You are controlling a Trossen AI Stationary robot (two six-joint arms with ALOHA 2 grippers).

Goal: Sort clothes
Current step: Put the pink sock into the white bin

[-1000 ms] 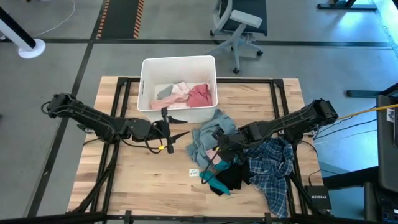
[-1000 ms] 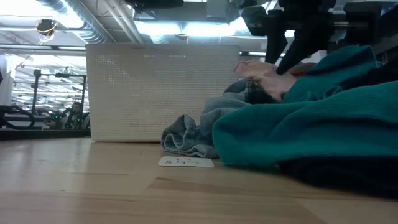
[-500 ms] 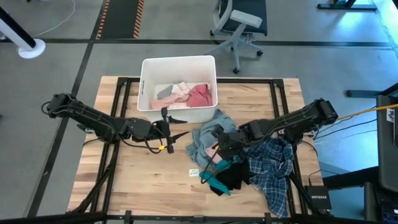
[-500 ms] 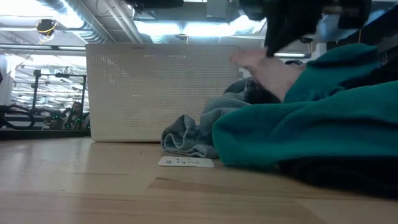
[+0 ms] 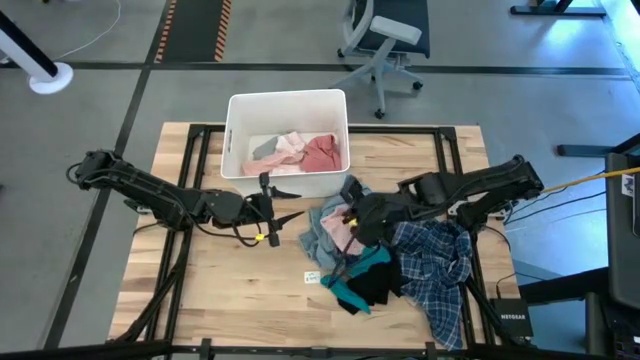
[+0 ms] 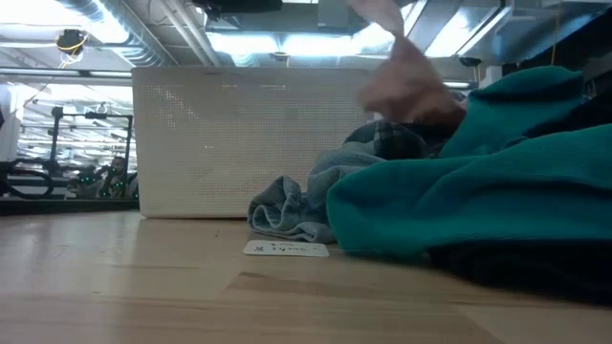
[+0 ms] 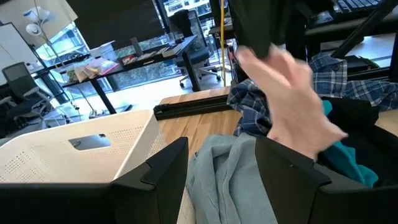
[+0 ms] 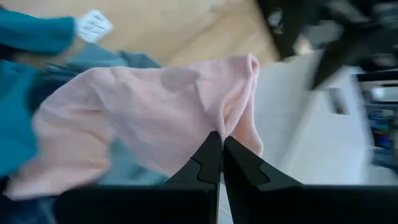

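The pale pink garment (image 8: 155,118) is pinched at one edge between the closed fingers of the right gripper (image 5: 352,213), at frame centre in the high view, above the clothes pile (image 5: 400,265). The white bin (image 5: 285,103) lies to the upper left of that gripper; the coming move is judged to run that way. The garment hangs away from the fingers. The left gripper (image 5: 268,212) is parked open just below the bin, holding nothing. A small paper label (image 6: 286,248) lies on the desk (image 5: 230,290); its writing cannot be read.
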